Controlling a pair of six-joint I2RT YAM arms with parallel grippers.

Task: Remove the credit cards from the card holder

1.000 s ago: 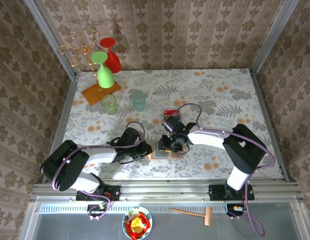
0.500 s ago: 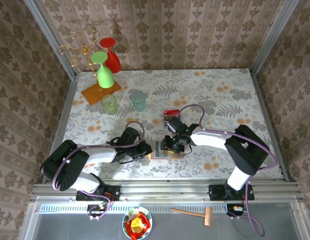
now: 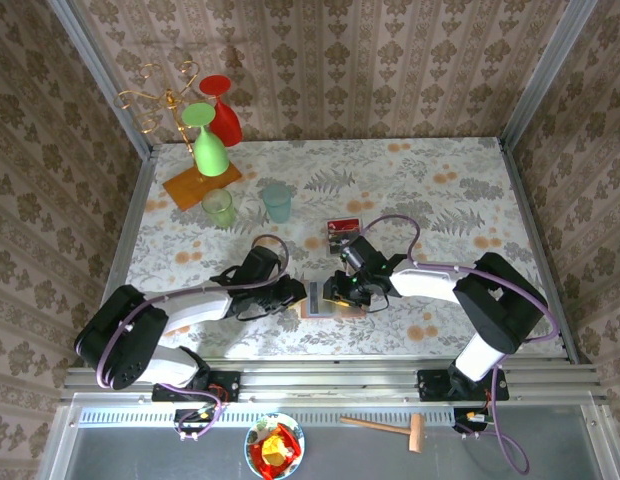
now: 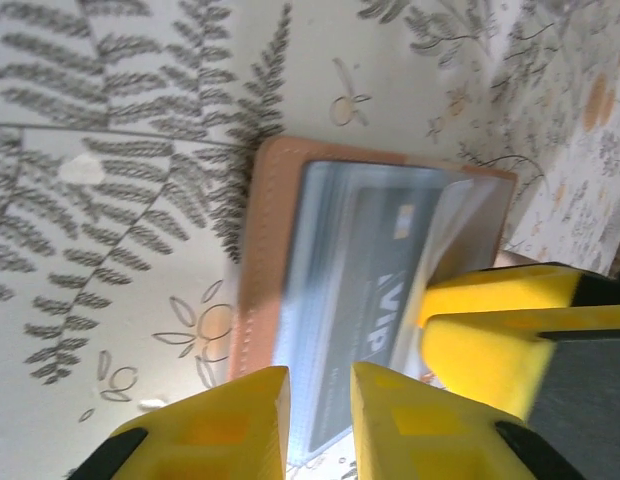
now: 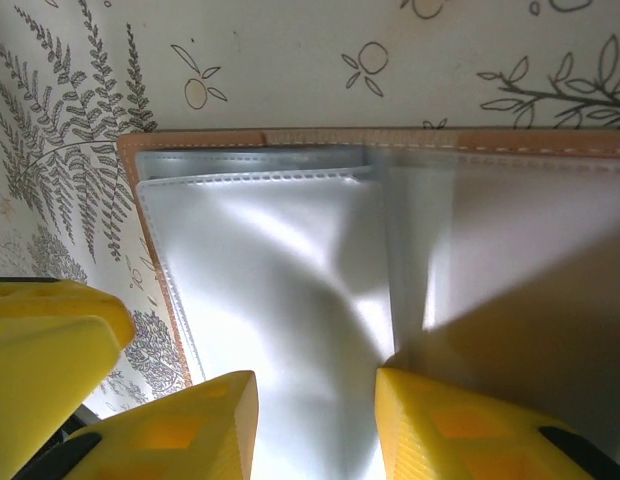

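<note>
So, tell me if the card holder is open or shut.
Open: the card holder lies spread flat, grey inner pockets up, a dark card showing.

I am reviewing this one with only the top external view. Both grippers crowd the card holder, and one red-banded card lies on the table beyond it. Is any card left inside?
Observer: Yes. The left wrist view shows a grey card printed VIP tucked in the card holder.
Operator: Has the left gripper got hold of it?
Observer: I cannot tell. The left gripper has its fingers a narrow gap apart at that card's near edge.
Operator: And the right gripper?
Observer: In the right wrist view the right gripper has its fingers apart over the shiny grey pockets, pinching nothing that I can see.
</note>
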